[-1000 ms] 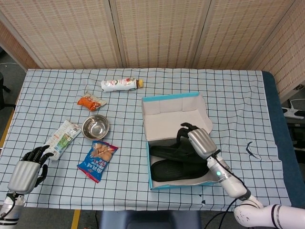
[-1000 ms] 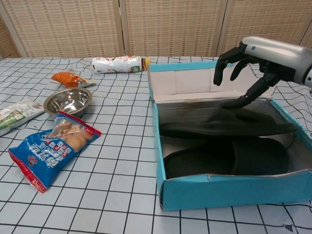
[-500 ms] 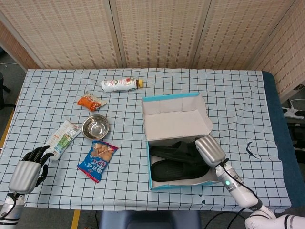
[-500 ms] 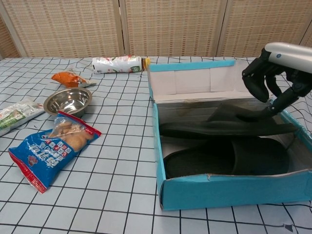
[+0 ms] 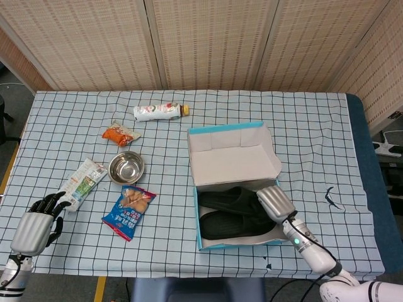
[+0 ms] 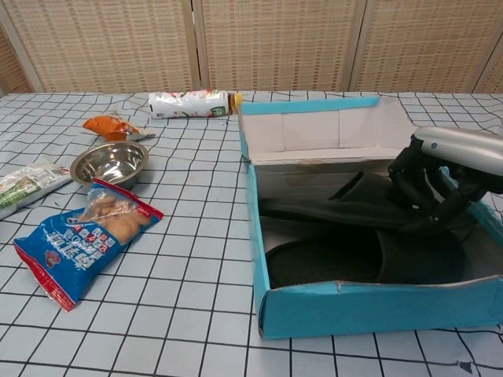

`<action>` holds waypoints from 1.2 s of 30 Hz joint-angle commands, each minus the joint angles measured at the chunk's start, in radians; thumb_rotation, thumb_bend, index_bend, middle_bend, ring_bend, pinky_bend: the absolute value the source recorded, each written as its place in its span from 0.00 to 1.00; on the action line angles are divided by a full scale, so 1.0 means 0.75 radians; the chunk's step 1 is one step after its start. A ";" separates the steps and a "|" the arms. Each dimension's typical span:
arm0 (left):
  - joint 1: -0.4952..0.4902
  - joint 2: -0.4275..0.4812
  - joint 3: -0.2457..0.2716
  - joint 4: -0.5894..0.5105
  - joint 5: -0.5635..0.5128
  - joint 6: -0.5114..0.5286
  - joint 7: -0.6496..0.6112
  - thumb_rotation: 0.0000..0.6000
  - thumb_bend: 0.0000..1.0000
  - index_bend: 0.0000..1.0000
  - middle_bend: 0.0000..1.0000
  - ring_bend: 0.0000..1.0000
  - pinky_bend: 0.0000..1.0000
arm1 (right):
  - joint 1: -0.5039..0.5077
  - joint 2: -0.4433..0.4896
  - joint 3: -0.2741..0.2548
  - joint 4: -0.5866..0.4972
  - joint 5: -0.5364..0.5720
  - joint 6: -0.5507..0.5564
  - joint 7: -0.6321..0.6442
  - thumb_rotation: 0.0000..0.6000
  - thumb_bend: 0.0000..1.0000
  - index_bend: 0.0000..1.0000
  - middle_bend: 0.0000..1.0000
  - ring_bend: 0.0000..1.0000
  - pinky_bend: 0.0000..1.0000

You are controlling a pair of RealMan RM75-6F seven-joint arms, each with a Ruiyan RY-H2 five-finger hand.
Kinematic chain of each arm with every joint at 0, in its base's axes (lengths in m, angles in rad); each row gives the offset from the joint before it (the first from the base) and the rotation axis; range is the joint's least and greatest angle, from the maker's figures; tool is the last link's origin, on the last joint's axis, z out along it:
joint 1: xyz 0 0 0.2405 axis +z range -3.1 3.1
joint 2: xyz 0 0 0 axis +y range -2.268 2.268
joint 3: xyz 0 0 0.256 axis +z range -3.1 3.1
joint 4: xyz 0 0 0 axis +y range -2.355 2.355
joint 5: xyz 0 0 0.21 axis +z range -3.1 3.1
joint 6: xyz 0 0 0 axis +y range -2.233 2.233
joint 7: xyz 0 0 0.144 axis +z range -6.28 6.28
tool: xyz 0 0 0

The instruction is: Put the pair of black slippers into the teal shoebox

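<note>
The teal shoebox (image 5: 196,189) (image 6: 377,310) stands open at the table's middle right, its lid folded up at the back. Both black slippers lie inside it. The upper slipper (image 6: 338,210) lies slanted over the lower one (image 6: 346,259), and in the head view they show as one dark pair (image 5: 230,214). My right hand (image 5: 273,202) (image 6: 436,184) is down in the box's right end with its fingers curled, pressing on the upper slipper. My left hand (image 5: 36,228) rests at the table's front left corner, holding nothing, fingers apart.
Left of the box lie a steel bowl (image 5: 126,167) (image 6: 110,162), a blue snack bag (image 5: 129,211) (image 6: 78,239), a white-green packet (image 5: 82,181), an orange packet (image 5: 119,134) and a bottle on its side (image 5: 160,111) (image 6: 192,103). A small black object (image 5: 332,196) lies right of the box.
My right hand came down from above the box's back to its right end, its fingers curling. The upper slipper sank lower into the box. My left hand stayed still.
</note>
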State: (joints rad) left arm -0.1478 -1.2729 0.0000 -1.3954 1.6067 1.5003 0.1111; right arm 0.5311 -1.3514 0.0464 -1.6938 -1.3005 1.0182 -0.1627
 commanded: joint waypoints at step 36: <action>0.007 -0.009 -0.001 0.007 0.025 0.037 0.024 1.00 0.67 0.30 0.14 0.17 0.29 | -0.370 0.287 -0.118 0.067 -0.194 0.385 0.072 1.00 0.08 0.37 0.31 0.15 0.39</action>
State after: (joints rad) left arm -0.1432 -1.2789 -0.0013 -1.3914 1.6241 1.5267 0.1271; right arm 0.3031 -1.1007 -0.0276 -1.6986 -1.4715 1.2664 -0.0699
